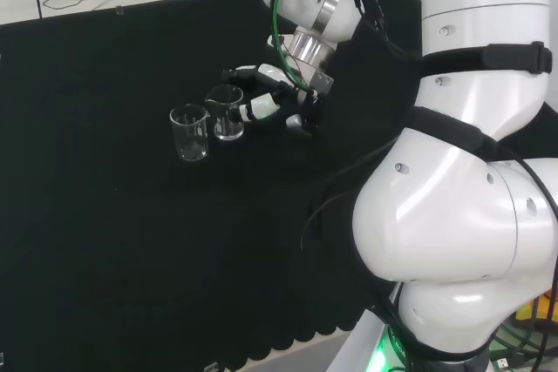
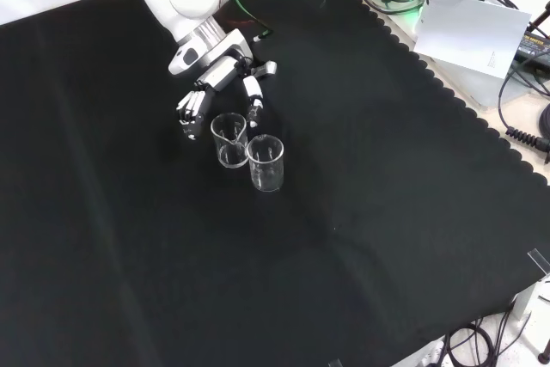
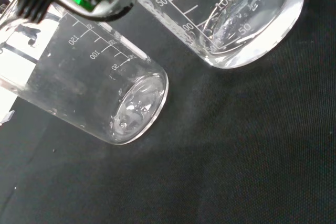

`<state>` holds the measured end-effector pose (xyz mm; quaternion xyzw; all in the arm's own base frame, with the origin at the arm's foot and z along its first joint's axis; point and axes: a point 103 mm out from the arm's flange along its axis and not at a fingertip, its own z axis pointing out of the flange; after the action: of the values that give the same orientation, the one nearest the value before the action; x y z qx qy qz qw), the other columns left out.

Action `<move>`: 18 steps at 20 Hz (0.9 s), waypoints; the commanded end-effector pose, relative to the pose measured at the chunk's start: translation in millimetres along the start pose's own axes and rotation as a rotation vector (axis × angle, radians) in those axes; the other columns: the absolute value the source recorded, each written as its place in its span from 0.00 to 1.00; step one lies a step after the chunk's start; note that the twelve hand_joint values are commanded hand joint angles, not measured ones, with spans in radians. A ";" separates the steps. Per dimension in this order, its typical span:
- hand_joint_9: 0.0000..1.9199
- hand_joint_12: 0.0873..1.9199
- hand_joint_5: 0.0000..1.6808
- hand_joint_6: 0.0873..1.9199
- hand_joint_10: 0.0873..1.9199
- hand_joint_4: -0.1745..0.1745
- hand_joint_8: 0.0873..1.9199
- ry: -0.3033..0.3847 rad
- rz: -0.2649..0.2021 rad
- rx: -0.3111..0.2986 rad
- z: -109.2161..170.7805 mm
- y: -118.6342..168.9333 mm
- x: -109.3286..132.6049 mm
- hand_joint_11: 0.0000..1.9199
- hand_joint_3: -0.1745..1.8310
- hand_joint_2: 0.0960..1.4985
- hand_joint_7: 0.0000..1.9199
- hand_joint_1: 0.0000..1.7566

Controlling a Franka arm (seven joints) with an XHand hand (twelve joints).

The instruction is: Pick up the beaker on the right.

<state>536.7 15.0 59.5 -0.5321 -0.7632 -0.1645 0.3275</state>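
Note:
Two clear glass beakers stand upright, close together on the black cloth. In the head view the right beaker point(image 1: 227, 113) is beside the left beaker point(image 1: 189, 133). The hand point(image 1: 266, 98) reaches in from the right, with its fingers on the far side of the right beaker and its thumb on the near side. In the front view the same beaker point(image 2: 229, 140) stands just below the hand point(image 2: 215, 83), between the fingers point(image 2: 190, 112) and the thumb point(image 2: 255, 105), with small gaps on both sides. The other beaker point(image 2: 265, 163) is lower right. The wrist view shows both beakers point(image 3: 105, 98) point(image 3: 247, 19) close up.
The arm's white links point(image 1: 462, 172) stand at the right of the head view. The scalloped cloth edge point(image 2: 447, 92) runs along the right side of the front view, with cables and a white box point(image 2: 473, 36) beyond it.

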 end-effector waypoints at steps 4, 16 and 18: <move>0.22 0.70 0.27 0.00 0.30 0.39 0.31 -0.001 -0.016 -0.026 7.4 5.0 4.9 0.02 0.39 0.32 0.14 0.52; 0.23 0.70 0.28 0.00 0.30 0.39 0.31 0.049 -0.013 -0.048 11.5 9.5 0.2 0.03 0.40 0.32 0.15 0.54; 0.23 0.70 0.29 0.00 0.29 0.39 0.31 0.055 -0.022 -0.048 13.0 10.4 1.3 0.03 0.40 0.32 0.15 0.54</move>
<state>541.0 25.1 50.6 -0.5303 -0.7560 -0.1944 0.3310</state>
